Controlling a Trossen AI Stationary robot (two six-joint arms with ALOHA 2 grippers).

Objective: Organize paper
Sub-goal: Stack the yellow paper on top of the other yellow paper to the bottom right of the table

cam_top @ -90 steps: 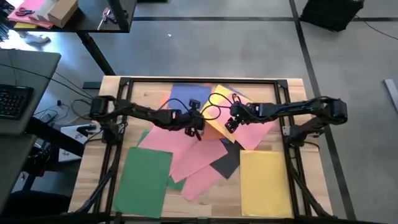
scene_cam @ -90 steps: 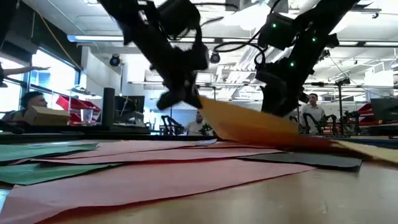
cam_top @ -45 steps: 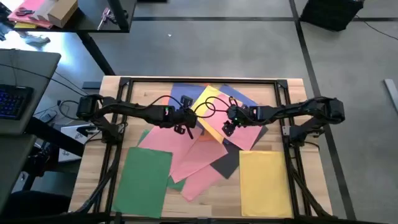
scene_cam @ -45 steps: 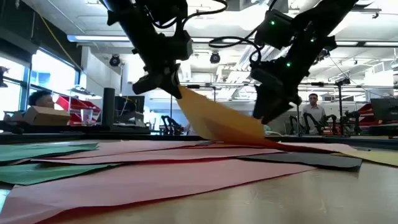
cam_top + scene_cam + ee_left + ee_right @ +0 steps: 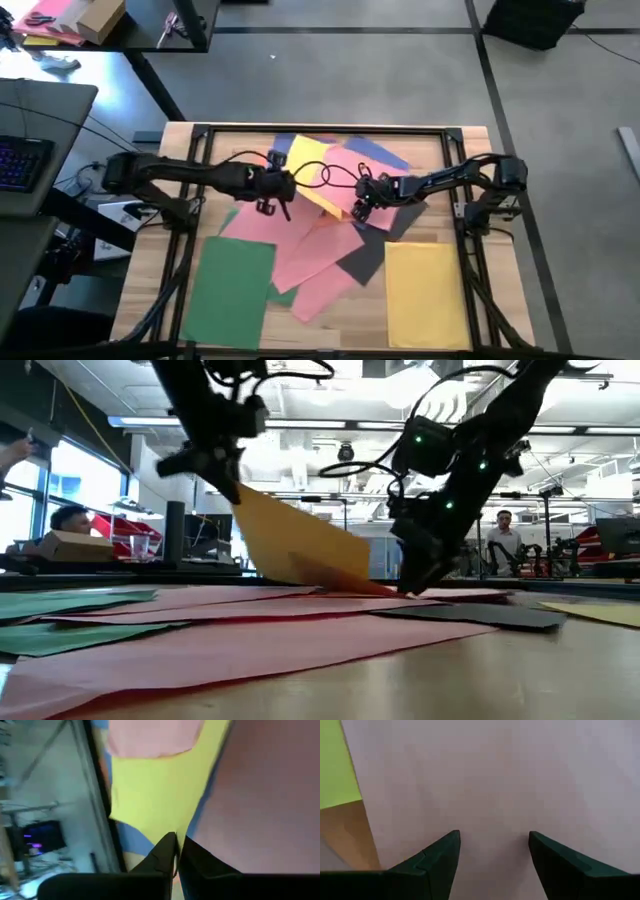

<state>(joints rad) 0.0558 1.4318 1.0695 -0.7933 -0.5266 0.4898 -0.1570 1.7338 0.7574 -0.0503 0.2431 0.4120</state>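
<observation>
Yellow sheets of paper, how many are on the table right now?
2. One yellow sheet lies flat at the table's front right; the other yellow sheet is pinched and lifted by the left gripper near the middle back. More may hide under the pile.

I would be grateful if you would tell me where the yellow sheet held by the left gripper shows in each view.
High view: yellow sheet at table centre, pinched by the left gripper.
Low view: raised, slanting, left of centre.
Left wrist view: mid-picture, above the shut fingers.
Right wrist view: only a yellow-green strip at one edge; unsure.
Shared landmark: pink paper.
</observation>
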